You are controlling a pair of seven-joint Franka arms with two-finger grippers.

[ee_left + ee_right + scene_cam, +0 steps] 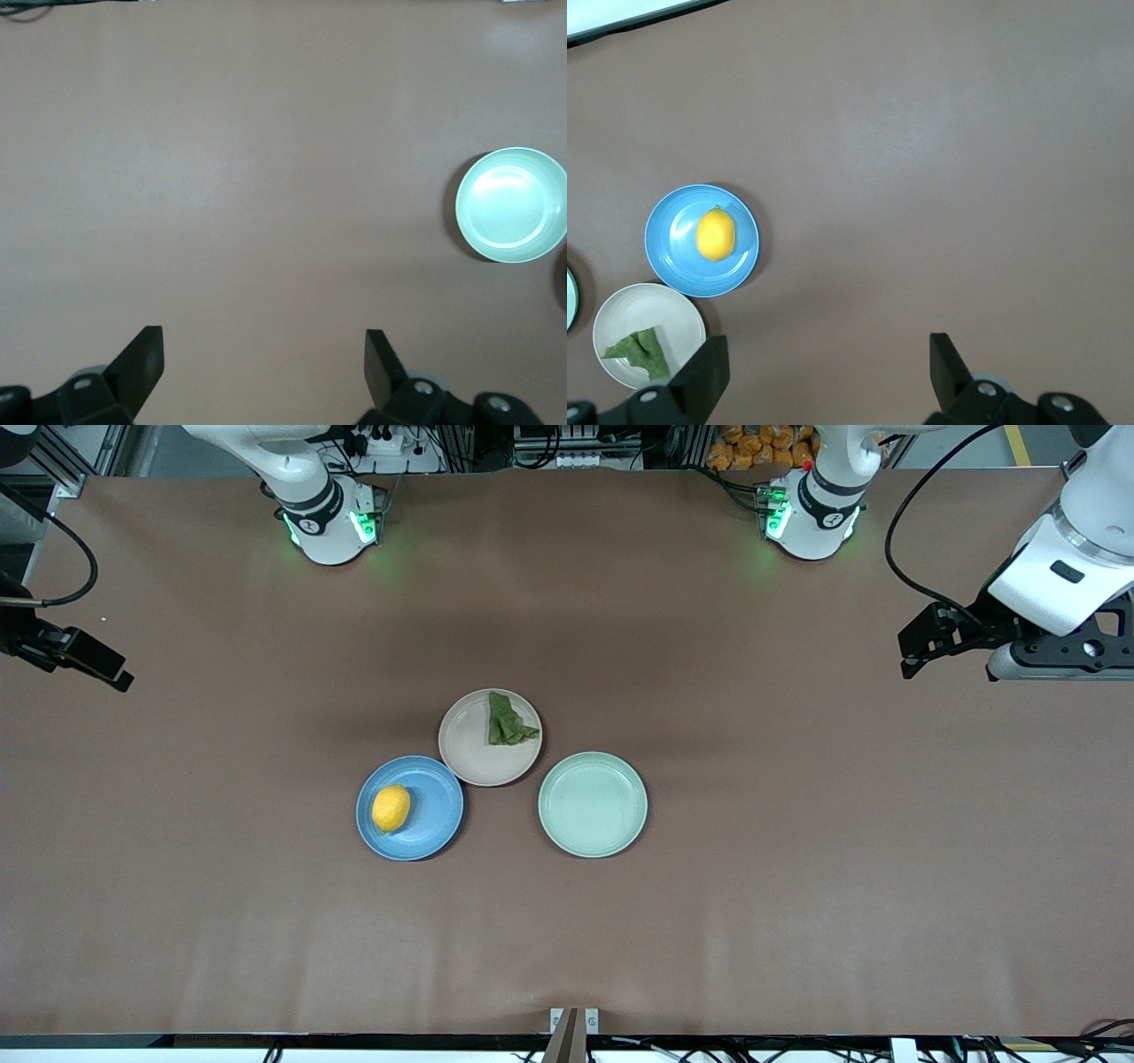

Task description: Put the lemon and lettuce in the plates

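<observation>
The yellow lemon [391, 808] [716, 235] lies on the blue plate [436, 815] [673, 261]. The dark green lettuce [507, 720] [642, 351] lies on the beige plate [468, 746] [629, 316], which touches the blue one. My left gripper [909, 657] [263, 335] hangs open and empty over bare table at the left arm's end. Over the right arm's end of the table, my right gripper [120, 676] [828, 338] is also open, with nothing between its fingers. Both grippers are well away from the plates.
A pale mint-green plate [593, 804] [511, 204] with nothing on it sits beside the other two, toward the left arm's end. The brown table covering [797, 886] stretches wide around the three plates.
</observation>
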